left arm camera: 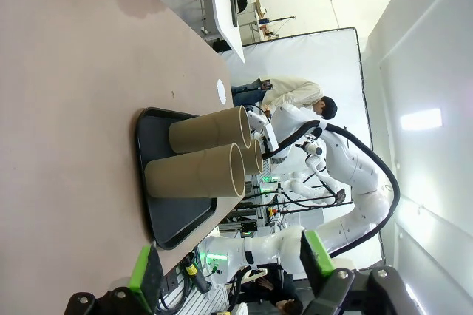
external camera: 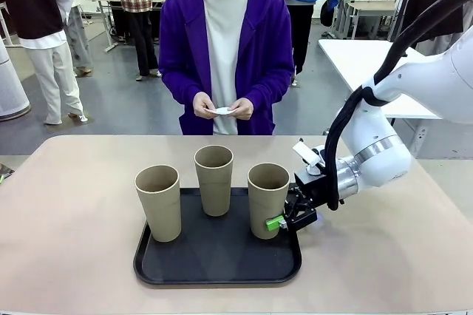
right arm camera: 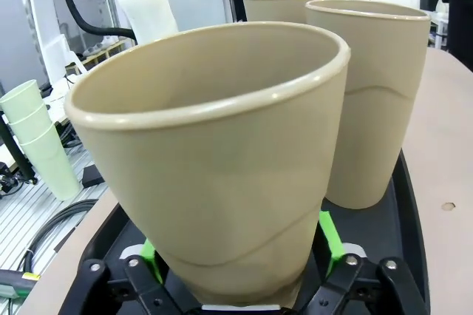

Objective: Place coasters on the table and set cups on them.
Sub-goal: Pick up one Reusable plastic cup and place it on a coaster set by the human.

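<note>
Three tan cups stand on a black tray on the beige table: left cup, middle cup, right cup. My right gripper is shut low on the right cup, with green pads pressed on both sides of its base. At the far side, the person's hands hold a white paper coaster. The left wrist view has my left gripper open with nothing in it, away from the tray and cups.
The white right arm reaches in over the table's right side. A white rectangular table stands behind on the right. Bare tabletop lies left of the tray and between the tray and the person. Other people stand far back.
</note>
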Controlling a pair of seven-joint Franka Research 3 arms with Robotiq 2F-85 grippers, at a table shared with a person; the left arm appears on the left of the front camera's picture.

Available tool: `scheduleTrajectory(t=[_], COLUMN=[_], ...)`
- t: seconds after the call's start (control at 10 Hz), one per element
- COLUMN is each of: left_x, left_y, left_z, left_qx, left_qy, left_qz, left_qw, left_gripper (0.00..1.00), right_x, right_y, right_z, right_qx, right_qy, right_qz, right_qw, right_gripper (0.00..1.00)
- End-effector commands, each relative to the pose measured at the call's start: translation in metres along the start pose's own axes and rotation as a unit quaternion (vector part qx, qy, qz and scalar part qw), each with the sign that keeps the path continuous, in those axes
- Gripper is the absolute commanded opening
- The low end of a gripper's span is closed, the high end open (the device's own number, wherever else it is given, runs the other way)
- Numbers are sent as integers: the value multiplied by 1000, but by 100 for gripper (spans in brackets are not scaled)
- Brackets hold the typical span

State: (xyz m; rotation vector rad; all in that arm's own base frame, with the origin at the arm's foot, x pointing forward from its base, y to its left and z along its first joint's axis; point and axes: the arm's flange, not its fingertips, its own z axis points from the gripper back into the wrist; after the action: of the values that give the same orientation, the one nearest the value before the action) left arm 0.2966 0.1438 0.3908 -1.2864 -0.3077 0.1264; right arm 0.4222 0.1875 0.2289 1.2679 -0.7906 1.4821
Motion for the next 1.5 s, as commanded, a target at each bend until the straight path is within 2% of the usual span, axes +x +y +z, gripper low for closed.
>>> scheduleTrajectory(t=[0.0,0.1,0.3,0.4,0.8,1.0,1.2,1.4], left_x=[0,0,0,0,0,0,0,0], left_y=[0,0,0,0,0,0,0,0], left_z=[1,1,1,1,1,1,1,1], left_qx=[-7,-7,-7,-7,-7,-7,-7,-7], left_qy=[-3,-3,-3,-3,-3,-3,-3,-3], left_qz=[-7,-7,-7,-7,-7,-7,-7,-7], left_qw=[1000,1000,1000,1000,1000,1000,1000,1000], left_gripper=[100,100,100,100,100,100,100,100], right_x=[-2,-1,6,22,127,171,191,188], right_y=[-5,-4,5,19,73,81,83,80], right_z=[-3,-1,5,9,51,64,70,72], right_qx=[-3,-10,-22,-36,-112,-127,-151,-170], right_qy=[-8,-9,-9,-13,-5,-5,2,14], right_qz=[2,2,4,4,-9,-10,-12,-31], right_qw=[1000,1000,1000,999,994,992,989,985], right_gripper=[41,0,0,0,0,0,0,0])
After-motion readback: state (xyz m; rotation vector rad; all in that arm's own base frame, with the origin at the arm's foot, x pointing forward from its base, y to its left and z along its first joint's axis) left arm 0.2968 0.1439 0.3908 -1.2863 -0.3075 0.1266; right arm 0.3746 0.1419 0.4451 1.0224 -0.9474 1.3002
